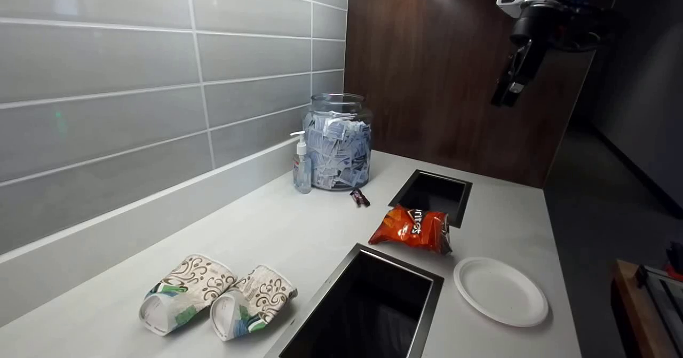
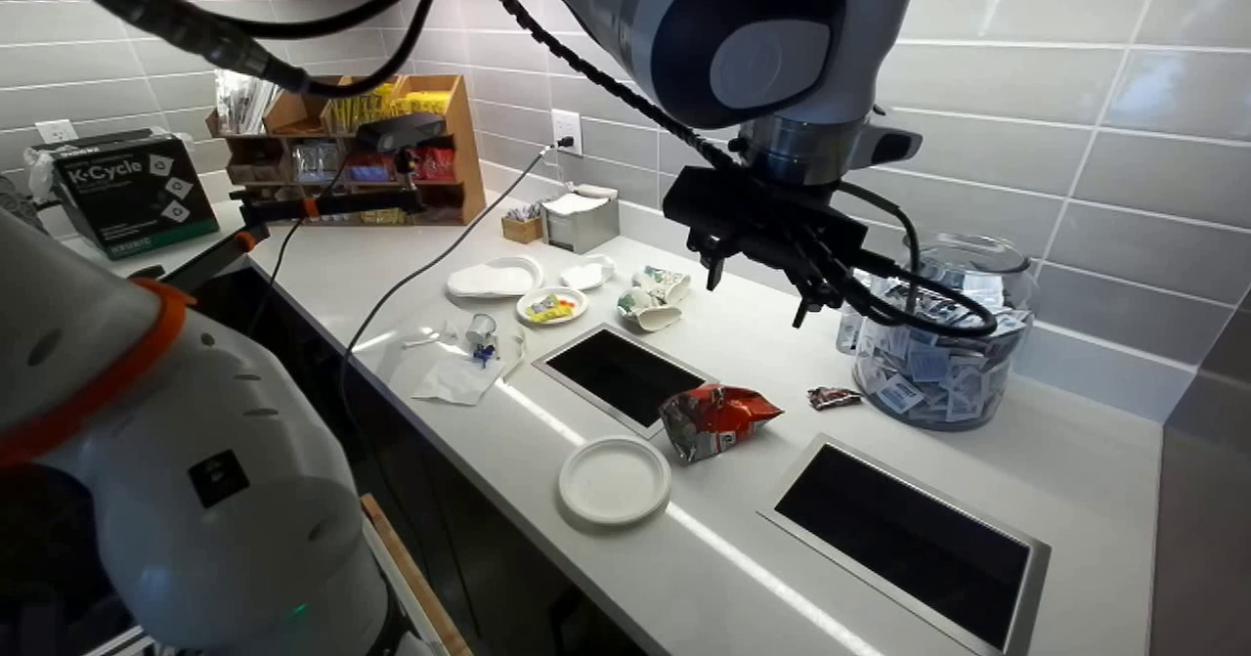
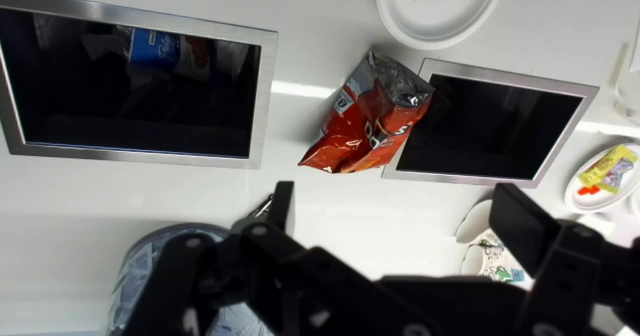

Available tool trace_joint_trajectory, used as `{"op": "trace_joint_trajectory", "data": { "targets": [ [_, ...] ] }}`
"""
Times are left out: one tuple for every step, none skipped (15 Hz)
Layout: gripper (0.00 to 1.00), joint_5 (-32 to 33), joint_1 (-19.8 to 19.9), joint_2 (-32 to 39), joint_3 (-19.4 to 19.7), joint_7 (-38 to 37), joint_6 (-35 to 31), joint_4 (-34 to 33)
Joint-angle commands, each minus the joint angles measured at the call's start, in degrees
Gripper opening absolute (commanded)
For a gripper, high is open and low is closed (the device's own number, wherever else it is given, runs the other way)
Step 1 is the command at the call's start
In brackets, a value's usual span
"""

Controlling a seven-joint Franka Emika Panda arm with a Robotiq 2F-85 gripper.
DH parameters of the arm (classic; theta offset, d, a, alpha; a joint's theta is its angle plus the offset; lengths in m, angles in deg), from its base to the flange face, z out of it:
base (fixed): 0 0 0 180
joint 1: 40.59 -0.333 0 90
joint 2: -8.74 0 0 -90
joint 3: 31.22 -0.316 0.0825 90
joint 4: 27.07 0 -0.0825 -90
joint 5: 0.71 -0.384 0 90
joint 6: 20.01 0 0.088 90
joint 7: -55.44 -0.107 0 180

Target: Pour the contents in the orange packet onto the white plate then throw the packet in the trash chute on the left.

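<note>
The orange packet (image 1: 413, 230) lies on the counter between two black, metal-framed chutes in both exterior views (image 2: 718, 423). In the wrist view the packet (image 3: 360, 130) overlaps a corner of the right chute's frame (image 3: 460, 178). The left chute (image 3: 265, 100) has a blue wrapper inside. The white plate (image 1: 501, 294) lies beside the packet near the counter's front edge; it also shows in the wrist view (image 3: 440, 5) with only tiny specks on it. The contents are hidden. My gripper (image 2: 757, 299) is high above the counter; in the wrist view its jaws (image 3: 395, 201) are wide apart with nothing between.
A tall glass jar of small packets (image 1: 339, 150) and a sanitizer pump bottle (image 1: 302, 168) stand by the tiled wall. A dark candy wrapper (image 1: 359, 198) lies nearby. Two crumpled paper cups (image 1: 197, 288) and a small plate of yellow wrappers (image 2: 550, 306) are farther along.
</note>
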Motion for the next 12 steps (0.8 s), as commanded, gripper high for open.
{"op": "trace_joint_trajectory", "data": {
  "targets": [
    [1.0, -1.11, 1.97, 0.4, -1.78, 0.86, 0.24, -0.13],
    [1.0, -1.11, 1.97, 0.4, -1.78, 0.86, 0.24, -0.13],
    [1.0, -1.11, 1.97, 0.4, -1.78, 0.86, 0.24, -0.13],
    [1.0, -1.11, 1.97, 0.4, -1.78, 0.86, 0.24, -0.13],
    [1.0, -1.11, 1.97, 0.4, -1.78, 0.86, 0.24, -0.13],
    [1.0, -1.11, 1.97, 0.4, -1.78, 0.86, 0.24, -0.13],
    [1.0, -1.11, 1.97, 0.4, -1.78, 0.86, 0.24, -0.13],
    [1.0, -1.65, 1.57, 1.34, -2.2, 0.41, 0.79, -0.05],
    [1.0, -1.68, 1.53, 1.88, -3.07, -0.25, 0.83, 0.16],
    [1.0, -1.73, 1.37, 2.27, -4.13, -1.12, 1.16, 0.35],
    [1.0, -1.88, 1.3, 2.69, -4.91, -1.64, 1.15, 0.6],
    [1.0, -1.49, 1.48, 3.16, -6.16, -3.0, 0.87, 0.92]
  ]
}}
